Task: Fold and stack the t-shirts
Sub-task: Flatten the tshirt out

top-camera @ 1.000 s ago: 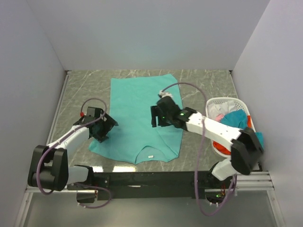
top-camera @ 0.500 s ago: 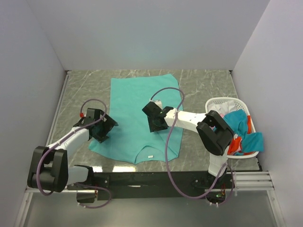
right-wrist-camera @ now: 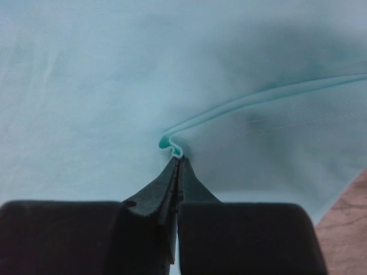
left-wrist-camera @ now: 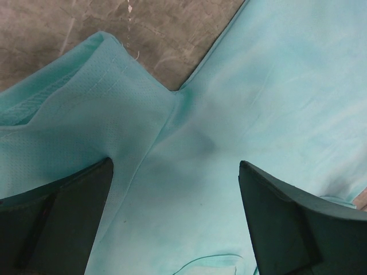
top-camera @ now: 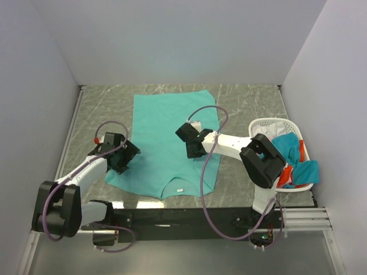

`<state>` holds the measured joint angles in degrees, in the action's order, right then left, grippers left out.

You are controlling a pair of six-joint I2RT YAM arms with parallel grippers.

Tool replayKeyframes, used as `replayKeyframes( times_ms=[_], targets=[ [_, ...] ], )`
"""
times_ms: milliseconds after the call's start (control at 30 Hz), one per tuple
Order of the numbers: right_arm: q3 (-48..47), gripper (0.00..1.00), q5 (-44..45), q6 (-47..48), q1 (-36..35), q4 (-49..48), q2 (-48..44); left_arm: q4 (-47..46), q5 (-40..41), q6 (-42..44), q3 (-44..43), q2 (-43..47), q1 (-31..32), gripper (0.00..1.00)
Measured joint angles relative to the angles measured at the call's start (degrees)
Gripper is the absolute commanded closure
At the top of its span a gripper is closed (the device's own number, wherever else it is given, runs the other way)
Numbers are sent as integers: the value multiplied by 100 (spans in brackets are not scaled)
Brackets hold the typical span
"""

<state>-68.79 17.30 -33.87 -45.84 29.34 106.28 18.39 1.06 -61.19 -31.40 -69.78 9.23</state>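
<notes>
A teal-green t-shirt [top-camera: 163, 123] lies flat on the marble table, collar toward the near edge, its right side folded inward. My right gripper [top-camera: 190, 151] rests on the shirt's right half. In the right wrist view it [right-wrist-camera: 178, 158] is shut, pinching a small curl of the folded cloth edge [right-wrist-camera: 170, 143] at its tips. My left gripper [top-camera: 122, 158] hovers over the left sleeve. Seen from the left wrist, the gripper [left-wrist-camera: 175, 162] is open, its fingers [left-wrist-camera: 69, 200] wide apart above the sleeve seam [left-wrist-camera: 172, 103], with nothing between them.
A white lattice basket [top-camera: 270, 122] stands at the right edge, holding blue-teal [top-camera: 289, 146], orange-red [top-camera: 287, 173] and pale pink [top-camera: 264, 135] shirts. Bare marble [top-camera: 103, 109] borders the shirt on the left, and grey walls enclose the table.
The right gripper's jaws closed on the shirt's folded edge, and its arm swung its elbow in toward the shirt. The left gripper stayed open and shifted slightly left.
</notes>
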Motion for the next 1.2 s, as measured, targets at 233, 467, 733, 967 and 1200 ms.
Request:
replayKeyframes(
  times_ms=[233,467,733,967,1200],
  targets=[
    [721,100,68,-116,140,-74,-942,33,76,0,2,20,-2,0],
    [2114,100,341,-466,649,42,-2745,28,79,2,4,4,-2,0],
    [3731,95,289,-745,1554,557,-4533,33,87,4,-13,-20,-2,1],
    [3495,86,393,-688,1655,979,-5053,190,306,4,-74,-20,-2,1],
    [2848,52,673,-730,1655,1676,-5204,525,684,2,-155,-20,-2,1]
  ],
)
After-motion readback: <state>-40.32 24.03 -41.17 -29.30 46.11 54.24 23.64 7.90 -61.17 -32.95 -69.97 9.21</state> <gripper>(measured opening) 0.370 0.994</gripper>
